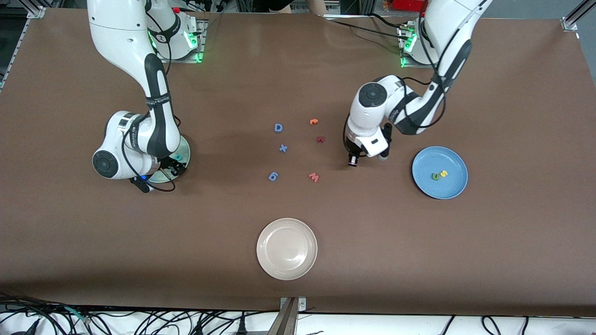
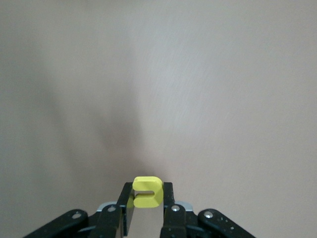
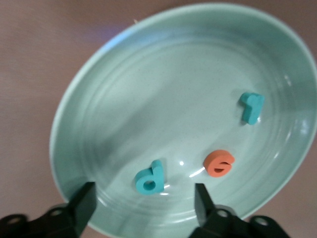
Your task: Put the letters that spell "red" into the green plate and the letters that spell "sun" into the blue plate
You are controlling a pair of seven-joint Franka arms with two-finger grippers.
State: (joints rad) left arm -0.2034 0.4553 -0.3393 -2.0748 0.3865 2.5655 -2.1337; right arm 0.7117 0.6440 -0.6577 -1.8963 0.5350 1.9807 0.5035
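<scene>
- The left gripper [image 2: 147, 210] is shut tight on a yellow "n" [image 2: 147, 192]; the letter sits between its two fingers [image 2: 168, 206]; the gripper hangs over bare brown counter [image 1: 512, 93], near the blue plate [image 1: 454, 190].
- In the blue plate, just toward the left arm's end of the counter from that gripper, lie a dark-green "u" [image 1: 436, 176] and a yellow "s" [image 1: 444, 173]; the two are touching or nearly so.
- The right gripper [image 3: 141, 206] hangs low over the green plate [image 3: 124, 99]; its fingers [image 3: 84, 201] are spread wide apart and hold nothing.
- Right under that gripper, between the fingers, lies the teal "d" [image 3: 149, 178]; a bit further out in the same plate is the orange "e" [image 3: 219, 163]; further still is the teal "r" [image 3: 251, 107]; all three lie flat in the green plate and do not touch each other.
- Between the two grippers, in the middle of the counter, lie spare letters: a blue D [image 1: 278, 127], a blue x [image 1: 283, 148], a blue 6 shape [image 1: 273, 176], a pink W [image 1: 314, 177], a dark-red letter [image 1: 320, 139] and an orange letter [image 1: 314, 122].
- The cream-white plate [image 1: 287, 249] sits well apart from both grippers, closest to the front camera; nothing lies in it.
</scene>
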